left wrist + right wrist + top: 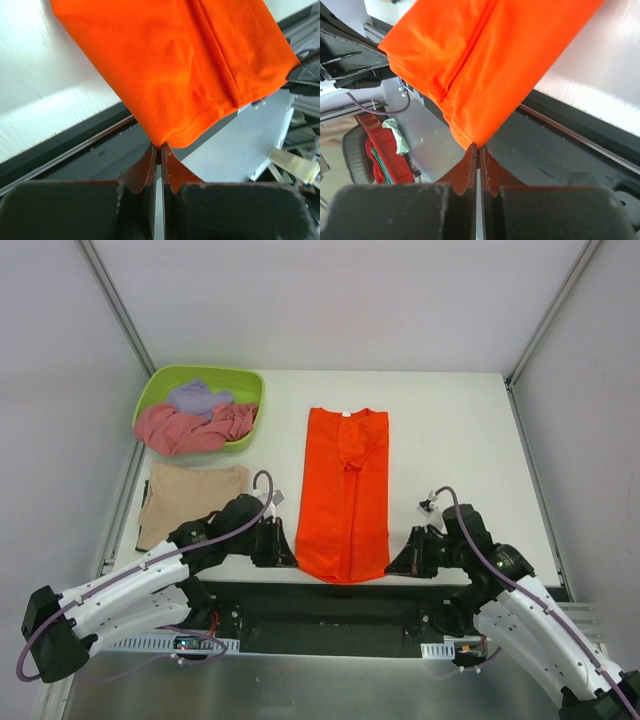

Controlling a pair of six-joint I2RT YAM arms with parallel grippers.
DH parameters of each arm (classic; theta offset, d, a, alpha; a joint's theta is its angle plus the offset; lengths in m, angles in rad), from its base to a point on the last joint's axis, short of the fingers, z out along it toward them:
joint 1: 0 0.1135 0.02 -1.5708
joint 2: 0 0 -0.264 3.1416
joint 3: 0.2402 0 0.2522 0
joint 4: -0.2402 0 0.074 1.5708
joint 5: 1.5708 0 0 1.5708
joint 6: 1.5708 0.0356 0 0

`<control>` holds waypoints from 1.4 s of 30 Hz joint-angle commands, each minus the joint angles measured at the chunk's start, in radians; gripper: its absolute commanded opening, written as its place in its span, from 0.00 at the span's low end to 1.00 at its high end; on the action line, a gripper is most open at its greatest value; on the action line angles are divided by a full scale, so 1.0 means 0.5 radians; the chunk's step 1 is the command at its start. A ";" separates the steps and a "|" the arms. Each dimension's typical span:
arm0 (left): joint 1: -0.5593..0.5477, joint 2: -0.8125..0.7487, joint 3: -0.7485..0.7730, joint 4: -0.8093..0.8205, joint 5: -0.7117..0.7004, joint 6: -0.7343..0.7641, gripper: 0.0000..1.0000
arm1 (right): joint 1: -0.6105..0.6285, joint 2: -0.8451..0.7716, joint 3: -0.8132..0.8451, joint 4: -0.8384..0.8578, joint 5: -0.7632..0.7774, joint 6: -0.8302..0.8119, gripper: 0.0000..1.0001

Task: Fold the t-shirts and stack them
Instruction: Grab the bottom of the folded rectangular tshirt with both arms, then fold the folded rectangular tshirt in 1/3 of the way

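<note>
The bright orange t-shirt (345,490) lies on the white table as a long narrow strip, sleeves folded in, collar at the far end. My left gripper (287,552) is shut on its near left hem corner (161,142). My right gripper (395,562) is shut on its near right hem corner (476,143). Both corners sit over the table's near edge. A folded tan t-shirt (190,495) lies flat left of the orange one. The dusty pink t-shirt (190,427) and the pale lavender t-shirt (198,397) lie crumpled in the lime-green tub (243,380).
The tub stands at the table's far left corner. Metal frame posts (115,300) rise at both far corners. A dark rail (330,595) runs along the table's near edge between the arm bases. Bare white table (455,440) lies right of the orange shirt.
</note>
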State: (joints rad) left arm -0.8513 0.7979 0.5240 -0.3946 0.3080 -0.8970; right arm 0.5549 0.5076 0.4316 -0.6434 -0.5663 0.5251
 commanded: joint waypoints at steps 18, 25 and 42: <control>0.362 0.984 0.885 0.286 -0.576 0.407 0.00 | -0.211 1.058 0.879 0.486 0.820 -0.535 0.01; 0.509 1.217 1.035 0.384 -0.435 0.499 0.00 | -0.330 1.301 0.965 0.614 0.817 -0.584 0.01; 0.696 1.754 1.388 0.387 -0.254 0.607 0.00 | -0.469 1.939 1.226 0.768 0.795 -0.615 0.01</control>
State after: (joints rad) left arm -0.5262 1.6398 1.1618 -0.2165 0.1455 -0.6327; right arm 0.3309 1.4273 0.9871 -0.3069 -0.1860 0.2401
